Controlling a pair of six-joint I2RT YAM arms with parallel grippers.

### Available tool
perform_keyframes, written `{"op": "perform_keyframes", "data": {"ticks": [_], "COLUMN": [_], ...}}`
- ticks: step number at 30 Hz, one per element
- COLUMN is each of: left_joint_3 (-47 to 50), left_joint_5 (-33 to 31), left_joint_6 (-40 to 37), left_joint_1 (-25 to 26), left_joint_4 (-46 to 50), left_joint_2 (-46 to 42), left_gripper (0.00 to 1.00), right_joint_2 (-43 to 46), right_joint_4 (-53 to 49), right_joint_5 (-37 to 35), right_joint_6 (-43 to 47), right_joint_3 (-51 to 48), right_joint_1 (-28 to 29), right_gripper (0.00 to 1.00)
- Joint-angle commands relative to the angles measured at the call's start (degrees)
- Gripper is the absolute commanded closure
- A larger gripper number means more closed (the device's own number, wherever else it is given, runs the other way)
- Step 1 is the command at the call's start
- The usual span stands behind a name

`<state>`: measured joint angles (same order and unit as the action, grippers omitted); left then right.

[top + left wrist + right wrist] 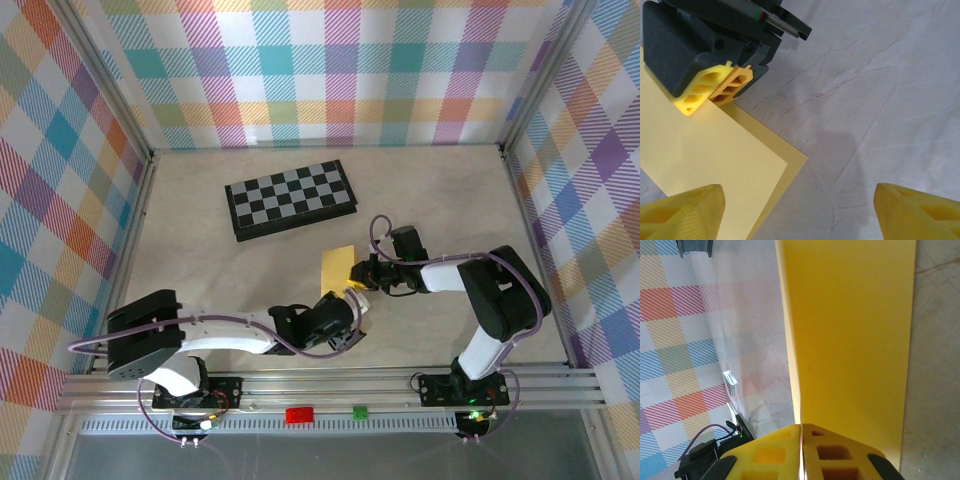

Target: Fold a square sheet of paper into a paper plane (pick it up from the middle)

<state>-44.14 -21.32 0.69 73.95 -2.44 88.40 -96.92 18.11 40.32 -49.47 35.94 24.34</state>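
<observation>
Square sheet of paper (337, 266) sat near the chessboard (291, 198), low over the surface (200, 240). Two offset layers showed, so first fold judged made. Right gripper (358, 277) jaws clenched on its edge. Left gripper (800, 215) jaws spread, empty. Nose and wing folds not yet done.

A black-and-grey chessboard (291, 199) lies tilted on the pale marbled table (200, 250), ringed by plaid walls (330, 70).
</observation>
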Motion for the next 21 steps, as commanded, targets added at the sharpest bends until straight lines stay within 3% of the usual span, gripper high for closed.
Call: {"op": "perform_keyframes", "data": {"ticks": [1, 6, 13, 16, 21], "left_joint_3": [-2.4, -4.0, -6.2, -6.9, -6.8], "left_joint_5": [-11.2, -17.6, -18.6, -19.8, -20.3], "left_joint_6": [-4.1, -6.1, -9.3, -10.4, -11.0], "left_joint_1": [1.9, 2.7, 2.9, 2.9, 2.9], "left_joint_4": [2.2, 1.2, 0.8, 0.9, 0.6], "left_joint_2": [2.7, 6.1, 9.8, 10.9, 10.9], "left_gripper": [0.19, 0.17, 0.19, 0.23, 0.39], "right_joint_2": [1.0, 1.0, 1.1, 1.4, 2.1], "right_joint_4": [-0.7, -0.9, -1.5, -2.2, -2.9], "right_joint_5": [1.5, 1.4, 1.3, 1.2, 0.8], "right_joint_6": [-0.6, -0.8, -0.6, -0.4, -0.2], "right_joint_3": [1.1, 1.2, 1.6, 1.8, 2.0], "right_joint_1": [-0.3, -0.3, -0.3, -0.3, -0.3], "right_gripper": [0.88, 0.87, 0.86, 0.85, 0.84]}}
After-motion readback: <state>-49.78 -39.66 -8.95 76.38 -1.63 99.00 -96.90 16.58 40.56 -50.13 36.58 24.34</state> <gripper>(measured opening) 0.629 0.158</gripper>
